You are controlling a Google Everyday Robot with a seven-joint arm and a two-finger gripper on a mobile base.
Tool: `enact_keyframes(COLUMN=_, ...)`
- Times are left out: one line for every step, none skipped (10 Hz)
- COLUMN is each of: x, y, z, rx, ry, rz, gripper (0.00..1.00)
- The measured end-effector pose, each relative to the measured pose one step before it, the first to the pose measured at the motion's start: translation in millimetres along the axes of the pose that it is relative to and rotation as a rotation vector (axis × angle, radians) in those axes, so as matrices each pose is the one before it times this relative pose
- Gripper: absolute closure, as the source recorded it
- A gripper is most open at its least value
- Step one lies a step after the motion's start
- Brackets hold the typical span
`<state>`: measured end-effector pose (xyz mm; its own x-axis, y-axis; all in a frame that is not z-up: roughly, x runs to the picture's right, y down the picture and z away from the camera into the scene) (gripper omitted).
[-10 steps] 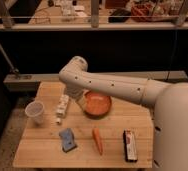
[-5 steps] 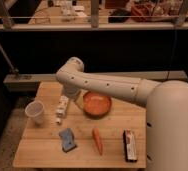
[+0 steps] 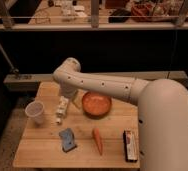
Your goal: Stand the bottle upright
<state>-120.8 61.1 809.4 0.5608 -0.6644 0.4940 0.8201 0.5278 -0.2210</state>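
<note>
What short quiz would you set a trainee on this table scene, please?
1. True or false: the bottle stands upright on the table.
2. Which thing sits just left of the bottle? A) the plastic cup B) the orange bowl C) the carrot
3. Where is the end effector, and is it holding anything?

Key
1. False: the bottle lies on its side.
2. A
3. It hangs just over the bottle's far end, open, holding nothing.
</note>
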Motion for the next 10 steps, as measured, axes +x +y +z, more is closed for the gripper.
enact_keyframes(x=-4.14, y=-6.44, z=2.94, rx=-0.00114, ry=-0.00580, rz=-0.01074, gripper=0.20)
enact_keyframes(x=-2.26, y=-3.66, z=3.78, rx=-0.00186, ry=-0.00831, rz=-0.00751, gripper=0.20)
enact_keyframes(x=1.42, y=1.22, z=4.56, rx=-0.00889, ry=-0.00178, rz=-0.00311, gripper=0.20)
enact_keyframes(x=-0.14, y=-3.75, z=4.54, rx=0.00099, ry=-0.00289, rz=-0.00514, gripper=0.20)
enact_keyframes(x=-2.81, y=-3.96, z=7.81, rx=0.00105, ry=-0.00972, rz=-0.00170, gripper=0.20)
enact_keyframes(x=-2.55, y=-3.83, z=7.41, rx=0.00087, ry=-0.00945, rz=-0.00010, gripper=0.20)
enact_keyframes(x=-1.95, y=-3.40, z=5.55, rx=0.00010, ry=-0.00702, rz=-0.00018, gripper=0.20)
enact_keyframes(x=-1.26, y=-2.73, z=2.97, rx=0.00105, ry=-0.00441, rz=0.00111, gripper=0.20)
enact_keyframes(x=1.10, y=-0.04, z=2.06, rx=0.00120, ry=-0.00393, rz=0.00776, gripper=0.20)
enact_keyframes(x=1.69, y=0.43, z=7.24, rx=0.00163, ry=-0.00518, rz=0.01330, gripper=0.20)
